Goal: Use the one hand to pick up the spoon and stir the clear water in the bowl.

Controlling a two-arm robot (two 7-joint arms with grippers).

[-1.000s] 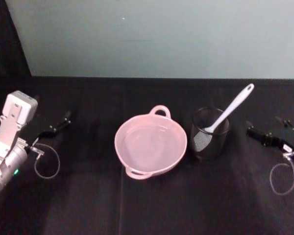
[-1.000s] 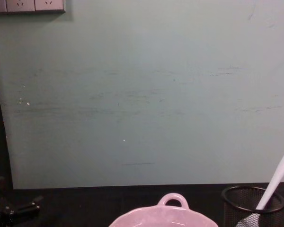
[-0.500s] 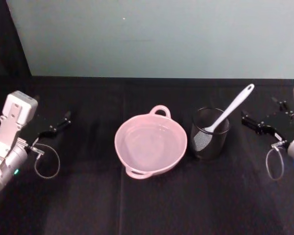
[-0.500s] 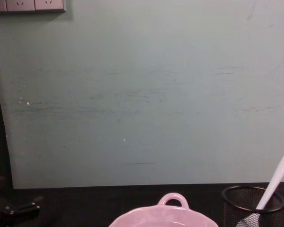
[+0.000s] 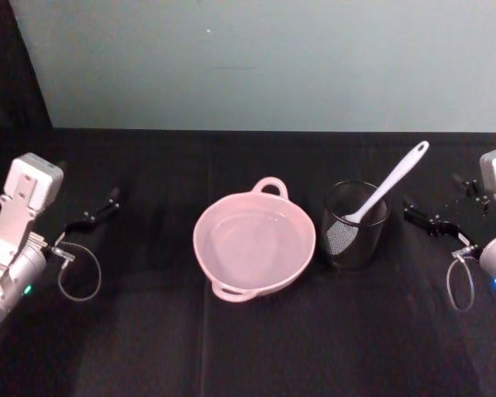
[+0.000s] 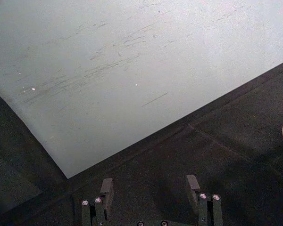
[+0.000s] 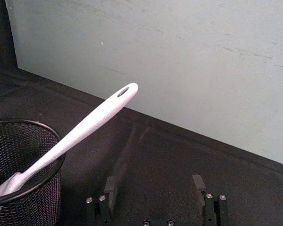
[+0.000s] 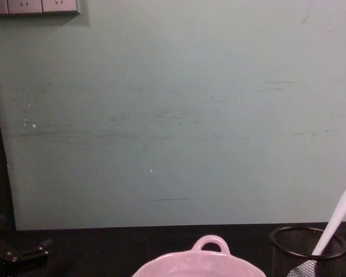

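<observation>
Reaching toward the spoon (image 5: pixel 386 184) is the step in hand, judging by the layout: it stands slanted in the black wire-mesh cup (image 5: pixel 355 225), blade down inside, handle leaning up and out over the rim toward the robot's right, hole end highest. The cup sits just beside the pink bowl (image 5: pixel 255 241), on the bowl's right; the clear water (image 5: pixel 250 240) lies flat inside, barely distinguishable from the glaze. Right gripper (image 5: pixel 434 221) hovers near the cup's right side, apart from cup and handle; in the right wrist view its jaws stand wide with nothing between them (image 7: pixel 153 186), the handle off to one side. Left gripper (image 5: pixel 95 212) parked at the far left of the dark surface (image 5: pixel 248 347), jaws likewise wide and empty. To do the pick well: likely best to close on the upper handle, above the cup rim, where the shaft is free of the mesh. Align the jaws across the shaft's narrow width, matching its slant, so it does not roll on closing. Lift along the slant to keep the blade from catching mesh and tipping the light cup into the bowl.
</observation>
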